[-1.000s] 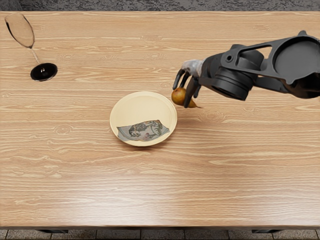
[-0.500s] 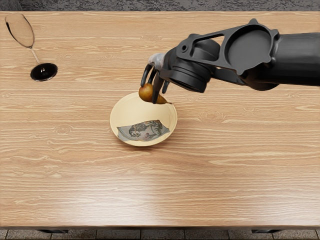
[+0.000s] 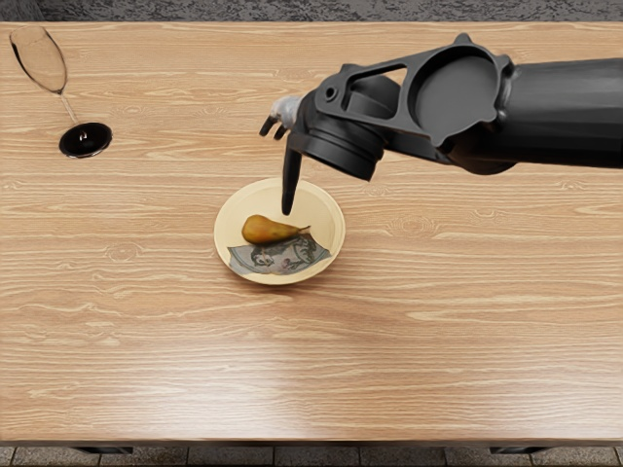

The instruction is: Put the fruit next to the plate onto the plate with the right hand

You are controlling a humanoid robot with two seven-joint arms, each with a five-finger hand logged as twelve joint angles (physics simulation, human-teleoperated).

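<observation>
One pear (image 3: pixel 268 230) has dropped from the right hand (image 3: pixel 286 125) onto the plate (image 3: pixel 321 206).

Golden-brown pear (image 3: pixel 268 230), cream plate (image 3: pixel 325 210) with grey-green print, black hand (image 3: pixel 283 146)

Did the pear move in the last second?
Yes. The pear went down, from over the plate's far edge to lying on it; the right hand has let go.

The table (image 3: pixel 467 321) is light, grained wood, faintly sheened; the plate (image 3: pixel 319 207) matt cream; the wine glass (image 3: pixel 41 58), upper left, clear and glossy.
</observation>
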